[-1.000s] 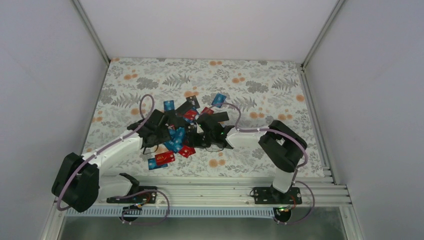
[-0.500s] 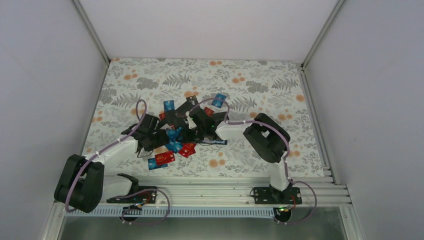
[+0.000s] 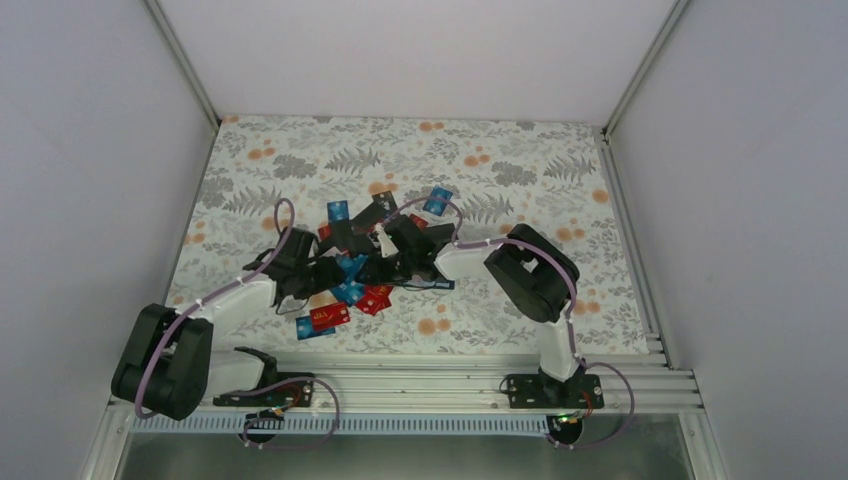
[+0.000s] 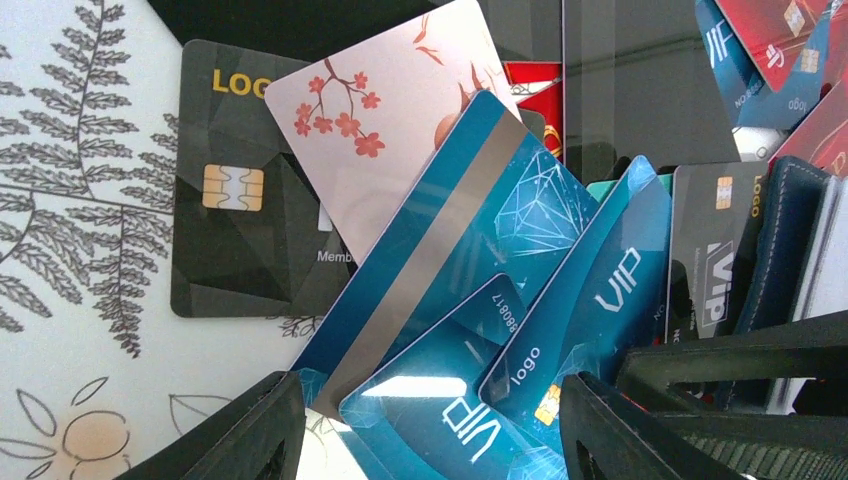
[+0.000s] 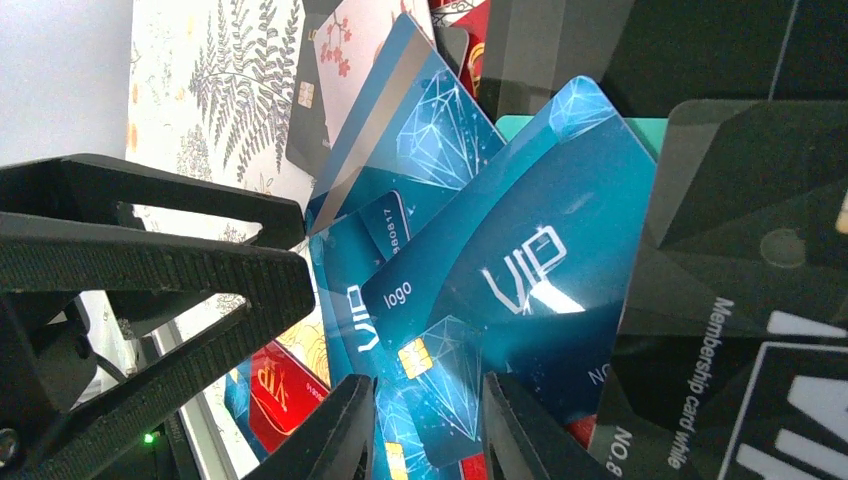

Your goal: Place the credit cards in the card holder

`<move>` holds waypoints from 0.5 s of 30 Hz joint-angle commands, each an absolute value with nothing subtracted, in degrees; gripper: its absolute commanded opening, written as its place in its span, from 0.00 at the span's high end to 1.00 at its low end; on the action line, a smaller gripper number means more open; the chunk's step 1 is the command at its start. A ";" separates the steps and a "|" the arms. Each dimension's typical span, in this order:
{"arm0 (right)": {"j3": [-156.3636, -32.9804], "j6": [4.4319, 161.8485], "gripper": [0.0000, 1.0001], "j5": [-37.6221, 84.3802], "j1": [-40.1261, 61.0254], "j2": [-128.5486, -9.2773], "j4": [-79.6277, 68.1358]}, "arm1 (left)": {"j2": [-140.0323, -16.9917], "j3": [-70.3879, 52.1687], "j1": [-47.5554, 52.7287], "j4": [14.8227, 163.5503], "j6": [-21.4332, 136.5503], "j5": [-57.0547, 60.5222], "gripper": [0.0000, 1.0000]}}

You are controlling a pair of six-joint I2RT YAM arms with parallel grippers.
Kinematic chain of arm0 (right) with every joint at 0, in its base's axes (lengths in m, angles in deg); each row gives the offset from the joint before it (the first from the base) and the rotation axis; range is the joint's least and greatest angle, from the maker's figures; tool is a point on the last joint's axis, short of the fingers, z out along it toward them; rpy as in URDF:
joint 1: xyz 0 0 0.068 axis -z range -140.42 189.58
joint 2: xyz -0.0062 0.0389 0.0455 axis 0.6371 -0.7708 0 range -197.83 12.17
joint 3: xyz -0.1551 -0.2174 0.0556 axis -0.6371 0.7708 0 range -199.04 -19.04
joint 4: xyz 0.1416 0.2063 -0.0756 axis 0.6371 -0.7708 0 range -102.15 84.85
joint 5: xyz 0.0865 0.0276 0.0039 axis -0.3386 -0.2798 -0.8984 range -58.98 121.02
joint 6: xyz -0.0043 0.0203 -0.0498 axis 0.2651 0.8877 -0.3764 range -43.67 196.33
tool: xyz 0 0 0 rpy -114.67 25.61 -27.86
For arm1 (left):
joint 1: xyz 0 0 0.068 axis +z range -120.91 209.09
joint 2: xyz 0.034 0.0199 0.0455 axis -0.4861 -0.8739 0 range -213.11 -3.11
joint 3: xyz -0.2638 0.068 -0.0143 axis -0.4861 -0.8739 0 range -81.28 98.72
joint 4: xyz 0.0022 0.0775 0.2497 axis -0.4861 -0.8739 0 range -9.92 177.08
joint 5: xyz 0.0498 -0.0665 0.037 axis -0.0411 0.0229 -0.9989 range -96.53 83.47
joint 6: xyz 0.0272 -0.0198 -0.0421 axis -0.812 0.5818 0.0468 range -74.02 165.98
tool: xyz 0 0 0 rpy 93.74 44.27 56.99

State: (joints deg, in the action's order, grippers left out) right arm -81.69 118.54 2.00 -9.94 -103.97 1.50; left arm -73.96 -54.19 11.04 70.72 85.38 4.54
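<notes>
The credit cards (image 3: 352, 268) lie in a loose pile mid-table, blue, red and black. My left gripper (image 3: 325, 268) comes at the pile from the left and my right gripper (image 3: 385, 264) from the right, tips close together. In the left wrist view the left gripper (image 4: 430, 440) is open over overlapping blue VIP cards (image 4: 560, 330). The navy card holder (image 4: 790, 230) shows edge-on at the right. In the right wrist view the right gripper (image 5: 425, 440) stands narrowly open above a blue chip card (image 5: 500, 300) that runs under both fingers.
A red card (image 3: 330, 316) and a blue one (image 3: 305, 329) lie apart near the front rail. Another blue card (image 3: 437, 199) sits behind the pile. A black chip card (image 4: 230, 240) and a pale blossom card (image 4: 400, 130) rest on the floral cloth (image 3: 520, 170).
The right arm has swung left and farther back over the pile, and its jaws have narrowed. The left arm has drawn back slightly to the left.
</notes>
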 commanded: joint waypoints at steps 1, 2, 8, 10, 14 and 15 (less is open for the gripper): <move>-77.98 117.12 0.70 6.41 -8.66 -107.46 -4.20 | -75.45 -55.80 11.25 73.64 84.78 7.30 0.36; -77.81 117.23 0.70 6.29 -8.61 -107.45 -3.92 | -75.58 -56.13 11.24 74.01 84.86 7.55 0.36; -77.40 117.18 0.70 5.51 -8.59 -107.79 -3.19 | -75.43 -57.52 11.31 75.93 84.26 10.25 0.36; -77.48 117.22 0.70 5.23 -8.58 -108.04 -2.99 | -74.98 -58.09 11.27 76.18 83.85 10.63 0.36; -77.62 117.28 0.71 4.79 -8.55 -108.60 -2.70 | -73.44 -59.90 11.25 77.87 83.51 11.70 0.36; -77.66 117.35 0.71 4.79 -8.58 -108.76 -2.71 | -73.11 -60.37 11.26 78.49 83.51 12.13 0.36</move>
State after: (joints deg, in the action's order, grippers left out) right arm -80.23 118.24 0.69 -9.28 -104.08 4.54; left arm -73.37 -57.27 11.37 77.48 84.35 8.15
